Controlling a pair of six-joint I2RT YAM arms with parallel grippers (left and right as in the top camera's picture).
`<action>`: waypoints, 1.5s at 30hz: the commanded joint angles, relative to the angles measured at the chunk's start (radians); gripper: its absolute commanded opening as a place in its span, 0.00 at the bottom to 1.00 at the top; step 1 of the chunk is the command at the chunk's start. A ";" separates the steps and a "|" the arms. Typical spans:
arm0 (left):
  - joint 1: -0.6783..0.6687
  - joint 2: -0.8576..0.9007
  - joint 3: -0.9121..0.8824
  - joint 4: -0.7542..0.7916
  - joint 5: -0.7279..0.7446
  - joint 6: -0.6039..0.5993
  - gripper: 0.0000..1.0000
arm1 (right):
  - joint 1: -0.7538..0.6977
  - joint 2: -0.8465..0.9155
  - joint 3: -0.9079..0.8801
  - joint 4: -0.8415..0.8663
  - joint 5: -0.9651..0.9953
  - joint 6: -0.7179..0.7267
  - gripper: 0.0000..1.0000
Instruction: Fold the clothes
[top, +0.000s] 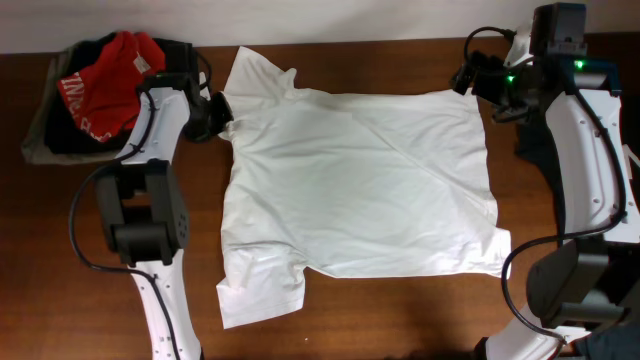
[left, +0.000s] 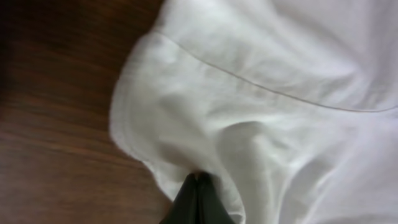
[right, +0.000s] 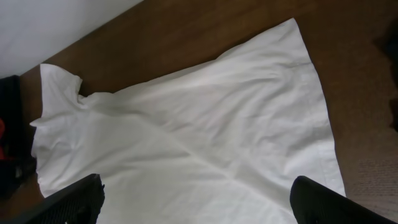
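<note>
The fold looks barely begun: the white T-shirt (top: 360, 180) lies spread nearly flat across the middle of the brown surface (top: 400, 320), sleeves towards the left arm's side and hem towards the right arm's side, with one diagonal crease running across the body. The step in hand appears to be pulling the shirt's collar end out to the left. The left hand (top: 218, 108) is closed tight on the cloth near the far sleeve and shoulder. Its wrist view shows the dark fingertips (left: 199, 198) pressed together with a small tuck of white fabric pinched between them and a seam running just above. The right hand (top: 468, 78) hovers by the far hem corner, beside it rather than on it. In its own camera the two fingers (right: 68, 199) stand as wide apart as they go, with nothing between them but the shirt lying below. The next move probably calls for the left hand to keep pulling the shirt left while the right hand stays where it is. A red garment (top: 110, 75) and a black one (top: 70, 140) sit heaped beyond the left arm, apart from the shirt.
</note>
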 joint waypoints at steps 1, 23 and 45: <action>-0.013 0.061 0.000 0.005 0.032 -0.025 0.01 | -0.003 0.003 -0.005 0.000 -0.008 0.005 0.99; -0.002 0.070 0.001 -0.072 -0.233 -0.023 0.01 | -0.003 0.003 -0.005 0.000 -0.008 0.005 0.99; -0.002 0.070 0.266 -0.238 -0.710 -0.013 0.02 | -0.003 0.003 -0.005 0.000 -0.008 0.005 0.99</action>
